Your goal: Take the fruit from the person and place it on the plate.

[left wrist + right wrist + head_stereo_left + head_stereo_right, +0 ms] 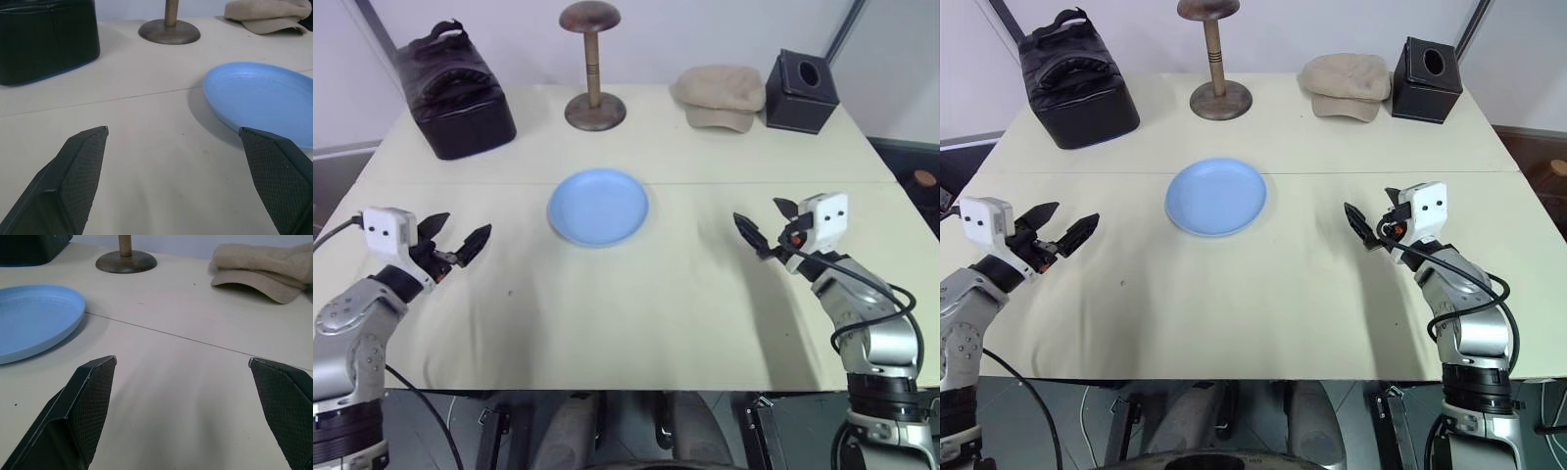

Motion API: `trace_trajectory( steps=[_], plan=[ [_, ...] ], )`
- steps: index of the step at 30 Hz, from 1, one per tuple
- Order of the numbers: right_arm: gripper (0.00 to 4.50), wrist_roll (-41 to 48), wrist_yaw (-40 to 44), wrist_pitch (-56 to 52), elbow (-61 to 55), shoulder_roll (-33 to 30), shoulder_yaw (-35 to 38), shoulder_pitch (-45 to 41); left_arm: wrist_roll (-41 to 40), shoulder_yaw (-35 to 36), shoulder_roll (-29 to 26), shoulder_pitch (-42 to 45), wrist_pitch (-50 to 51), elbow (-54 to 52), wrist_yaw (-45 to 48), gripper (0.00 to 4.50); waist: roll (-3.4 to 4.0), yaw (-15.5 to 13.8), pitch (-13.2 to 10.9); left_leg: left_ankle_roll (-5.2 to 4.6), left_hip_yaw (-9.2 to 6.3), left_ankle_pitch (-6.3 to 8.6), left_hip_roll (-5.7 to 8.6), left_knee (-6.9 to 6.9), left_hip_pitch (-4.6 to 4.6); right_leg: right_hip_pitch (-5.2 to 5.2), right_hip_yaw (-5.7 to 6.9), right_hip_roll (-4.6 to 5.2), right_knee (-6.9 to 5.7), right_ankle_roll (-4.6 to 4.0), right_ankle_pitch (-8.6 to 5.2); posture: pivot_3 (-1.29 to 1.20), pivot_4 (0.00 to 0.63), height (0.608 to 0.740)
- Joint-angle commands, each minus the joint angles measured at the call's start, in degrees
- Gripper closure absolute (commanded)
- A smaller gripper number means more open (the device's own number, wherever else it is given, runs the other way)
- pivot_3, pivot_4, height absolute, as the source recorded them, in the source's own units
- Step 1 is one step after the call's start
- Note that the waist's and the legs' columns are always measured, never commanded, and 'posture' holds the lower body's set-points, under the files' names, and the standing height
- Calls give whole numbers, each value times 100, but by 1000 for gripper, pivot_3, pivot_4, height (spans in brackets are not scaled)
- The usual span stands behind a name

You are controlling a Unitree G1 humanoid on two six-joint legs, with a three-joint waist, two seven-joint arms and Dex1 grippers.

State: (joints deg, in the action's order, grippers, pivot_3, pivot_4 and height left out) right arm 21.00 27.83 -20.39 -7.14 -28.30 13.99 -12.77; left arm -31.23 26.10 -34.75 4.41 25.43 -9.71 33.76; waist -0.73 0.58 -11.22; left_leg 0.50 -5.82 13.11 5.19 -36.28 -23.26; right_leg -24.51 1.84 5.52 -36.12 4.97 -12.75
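The light blue plate lies bare in the middle of the cream table, between my two arms. My left gripper hovers over the table to the plate's left, open, with nothing between its fingers. In the left wrist view the plate sits just past one fingertip. My right gripper hovers on the plate's right, open and empty too. The right wrist view has the plate beyond the gripper. The fruit and the person are out of view.
Along the table's far side stand a black bag, a wooden stand with a round base, a beige cap and a black tissue box. The table's front edge runs just below my arms.
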Motion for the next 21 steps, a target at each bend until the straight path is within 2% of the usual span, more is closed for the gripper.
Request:
trace_trajectory(
  steps=[1,21],
  plan=[
    [62,4,21,150,-62,-34,75,-106,-31,100,-68,109,-160,-179,4,0,0,-1,0,0,0,0,0,0,0,0,0,0,0,0,0,0,150,740],
    [62,-21,-9,191,-45,-11,48,-97,-13,54,-97,273,-120,-104,32,0,0,2,0,0,1,0,0,0,0,0,0,0,0,0,0,0,150,740]
  ],
)
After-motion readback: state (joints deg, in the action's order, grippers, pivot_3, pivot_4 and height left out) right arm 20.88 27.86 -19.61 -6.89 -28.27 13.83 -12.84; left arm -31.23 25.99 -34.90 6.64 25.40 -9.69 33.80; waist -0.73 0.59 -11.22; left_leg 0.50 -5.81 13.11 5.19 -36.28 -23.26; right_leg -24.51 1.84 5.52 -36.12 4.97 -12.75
